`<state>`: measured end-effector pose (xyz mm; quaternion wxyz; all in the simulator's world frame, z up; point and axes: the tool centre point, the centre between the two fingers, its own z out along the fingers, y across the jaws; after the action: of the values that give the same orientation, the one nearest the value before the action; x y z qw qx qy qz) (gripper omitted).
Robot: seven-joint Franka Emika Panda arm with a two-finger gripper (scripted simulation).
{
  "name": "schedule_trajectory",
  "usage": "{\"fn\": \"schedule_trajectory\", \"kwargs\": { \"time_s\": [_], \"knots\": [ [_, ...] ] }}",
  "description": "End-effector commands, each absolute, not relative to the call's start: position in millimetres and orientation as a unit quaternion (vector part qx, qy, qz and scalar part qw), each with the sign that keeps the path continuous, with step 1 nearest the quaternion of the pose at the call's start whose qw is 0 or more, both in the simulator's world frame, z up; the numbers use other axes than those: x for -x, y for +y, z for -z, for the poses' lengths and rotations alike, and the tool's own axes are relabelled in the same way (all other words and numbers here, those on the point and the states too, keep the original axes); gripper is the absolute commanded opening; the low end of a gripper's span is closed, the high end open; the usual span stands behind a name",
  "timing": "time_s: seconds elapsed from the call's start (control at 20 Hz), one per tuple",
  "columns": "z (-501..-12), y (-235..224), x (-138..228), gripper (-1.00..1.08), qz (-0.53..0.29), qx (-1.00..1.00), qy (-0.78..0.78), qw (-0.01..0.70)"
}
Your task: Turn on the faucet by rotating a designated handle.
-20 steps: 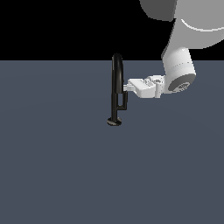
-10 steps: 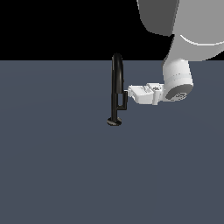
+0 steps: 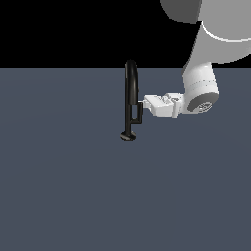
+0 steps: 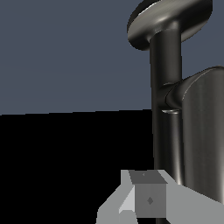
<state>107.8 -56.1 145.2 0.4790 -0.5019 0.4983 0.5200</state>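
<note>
The faucet (image 3: 130, 88) is a slim glossy black arched tube standing on a small round disc base (image 3: 128, 137) in the middle of the grey surface. Its handle (image 3: 138, 113), a short black bar, hangs beside the tube on the exterior view's right. My white gripper (image 3: 144, 104) reaches in from that side, its tip against the upper part of the handle. The fingers look shut with nothing between them. The wrist view shows the tube (image 4: 165, 87), the base (image 4: 175, 17) and the handle (image 4: 205, 131) very close, just past my fingers (image 4: 148, 199).
A flat grey surface (image 3: 59, 186) spreads all around the faucet. The arm's large white links (image 3: 201, 83) hang above it on the exterior view's right. Behind the surface the background is black.
My gripper has come down a little along the faucet, ending level with the handle's upper part. The faucet and handle show no clear movement.
</note>
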Motion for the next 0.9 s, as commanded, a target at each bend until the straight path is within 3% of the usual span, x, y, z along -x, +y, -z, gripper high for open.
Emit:
{"fn": "schedule_trajectory", "kwargs": {
  "time_s": [0.0, 0.85],
  "knots": [
    [-146.8, -56.2, -103.5, -1.00, -0.520, 0.502, 0.498, 0.479],
    [-159.1, -57.4, -70.8, -1.00, -0.520, 0.502, 0.498, 0.479]
  ]
}}
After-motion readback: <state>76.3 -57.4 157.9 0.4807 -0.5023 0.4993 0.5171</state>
